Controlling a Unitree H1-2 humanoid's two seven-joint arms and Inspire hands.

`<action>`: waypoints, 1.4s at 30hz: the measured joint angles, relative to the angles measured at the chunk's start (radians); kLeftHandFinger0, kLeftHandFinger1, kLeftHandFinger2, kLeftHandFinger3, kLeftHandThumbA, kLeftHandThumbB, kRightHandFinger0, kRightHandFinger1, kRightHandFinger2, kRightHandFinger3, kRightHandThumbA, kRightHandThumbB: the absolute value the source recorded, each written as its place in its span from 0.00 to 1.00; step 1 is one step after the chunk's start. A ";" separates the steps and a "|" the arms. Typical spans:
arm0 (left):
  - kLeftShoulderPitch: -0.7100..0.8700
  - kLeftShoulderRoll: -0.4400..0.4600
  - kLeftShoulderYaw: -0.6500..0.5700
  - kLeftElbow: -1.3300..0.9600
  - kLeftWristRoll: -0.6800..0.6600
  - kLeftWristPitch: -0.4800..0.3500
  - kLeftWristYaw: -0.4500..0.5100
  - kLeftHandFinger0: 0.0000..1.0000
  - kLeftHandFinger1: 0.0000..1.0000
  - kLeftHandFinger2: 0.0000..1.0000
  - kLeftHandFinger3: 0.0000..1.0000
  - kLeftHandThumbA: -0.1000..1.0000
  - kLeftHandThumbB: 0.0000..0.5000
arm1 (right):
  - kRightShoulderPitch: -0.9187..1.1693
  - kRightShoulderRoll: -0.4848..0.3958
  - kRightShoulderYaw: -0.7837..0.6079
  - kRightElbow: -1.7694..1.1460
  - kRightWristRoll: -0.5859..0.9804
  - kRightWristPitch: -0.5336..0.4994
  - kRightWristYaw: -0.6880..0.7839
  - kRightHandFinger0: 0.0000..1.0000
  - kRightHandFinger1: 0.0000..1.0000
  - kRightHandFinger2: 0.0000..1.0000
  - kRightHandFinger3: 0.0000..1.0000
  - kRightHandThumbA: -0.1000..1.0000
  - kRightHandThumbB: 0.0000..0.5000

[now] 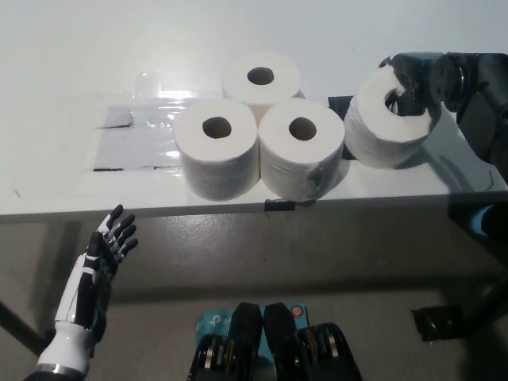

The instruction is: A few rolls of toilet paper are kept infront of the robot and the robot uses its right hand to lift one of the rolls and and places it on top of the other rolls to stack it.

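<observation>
While the white left hand [99, 266] is held in front of the near edge of the white table [63, 190], fingers spread and holding nothing, the work sits farther back and to the right. Nearest on the tabletop stand two toilet paper rolls side by side and touching, the front left roll [217, 147] and the front middle roll [302, 148], both upright with their cores pointing up; just behind them, in the notch between, stands the back roll [261, 78]. To the right of this cluster the black right hand [413, 79] has its fingers closed on the fourth roll [390, 119], some hooked into the core and the rest wrapped over the far rim. That roll is tilted, its top face leaning away from the trio, and it appears raised off the table. The stacking spot, the shared top of the three standing rolls, lies to the hand's left, so the coming move probably calls for carrying the roll leftward and higher, then levelling its axis to vertical before setting it down.
</observation>
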 measured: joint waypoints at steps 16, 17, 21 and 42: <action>0.015 0.000 0.005 0.000 -0.002 -0.005 0.000 1.00 1.00 1.00 1.00 1.00 0.87 | -0.008 -0.085 -0.085 -0.229 -0.004 0.059 -0.032 0.00 0.19 0.21 0.90 0.02 0.34; 0.020 0.000 0.005 0.000 -0.002 -0.005 0.000 1.00 1.00 1.00 1.00 1.00 0.87 | -0.009 -0.086 -0.089 -0.243 -0.004 0.062 -0.032 0.00 0.15 0.18 0.90 0.00 0.34; 0.034 -0.001 0.005 0.000 -0.003 -0.005 0.000 1.00 1.00 1.00 1.00 1.00 0.82 | -0.014 -0.089 -0.102 -0.291 -0.005 0.081 -0.023 0.02 0.15 0.24 0.98 0.11 0.33; 0.053 -0.001 0.006 0.000 -0.003 -0.008 0.000 1.00 1.00 1.00 1.00 1.00 0.85 | -0.011 -0.063 -0.107 -0.603 -0.007 0.166 0.131 0.00 0.10 0.10 0.17 0.02 0.35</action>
